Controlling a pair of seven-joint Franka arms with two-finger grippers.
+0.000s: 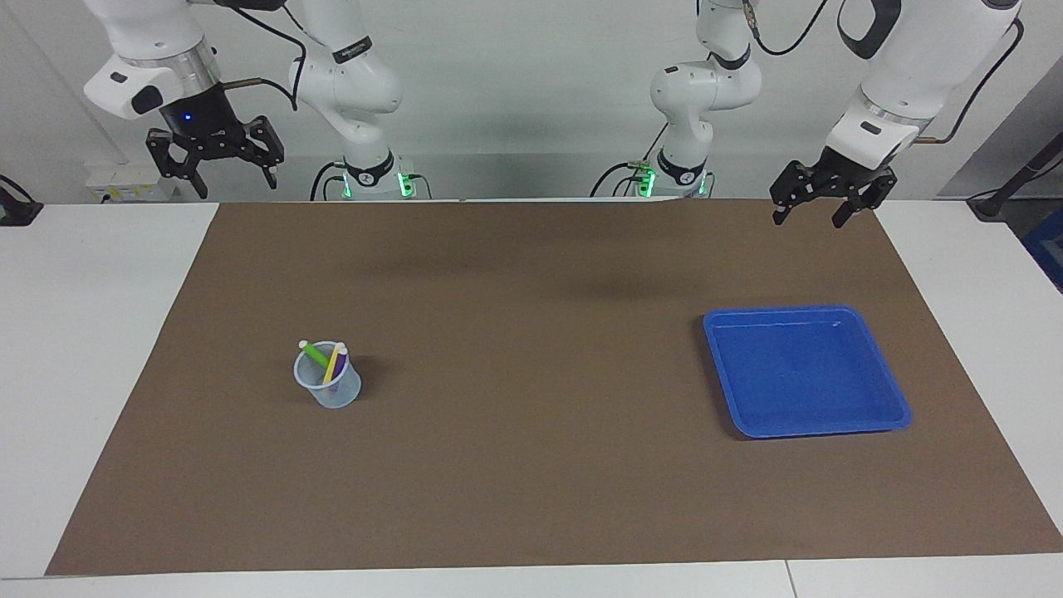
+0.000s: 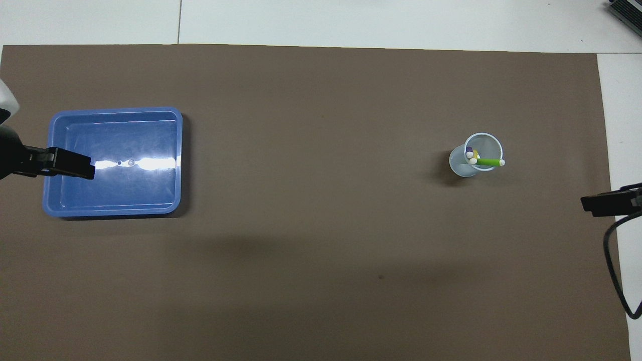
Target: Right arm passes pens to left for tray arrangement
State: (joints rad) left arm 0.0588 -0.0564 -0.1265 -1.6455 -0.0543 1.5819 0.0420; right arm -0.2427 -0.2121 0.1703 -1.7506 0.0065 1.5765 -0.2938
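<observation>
A small clear plastic cup (image 1: 328,378) stands upright on the brown mat (image 1: 531,465); white table (image 1: 91,332) borders it.

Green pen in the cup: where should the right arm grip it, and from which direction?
Grip the green pen just below its pale tip, the part that sticks out over the cup rim. Come from above, jaws either side of the shaft: it leans on the rim, and the cup wall blocks a side approach.
</observation>
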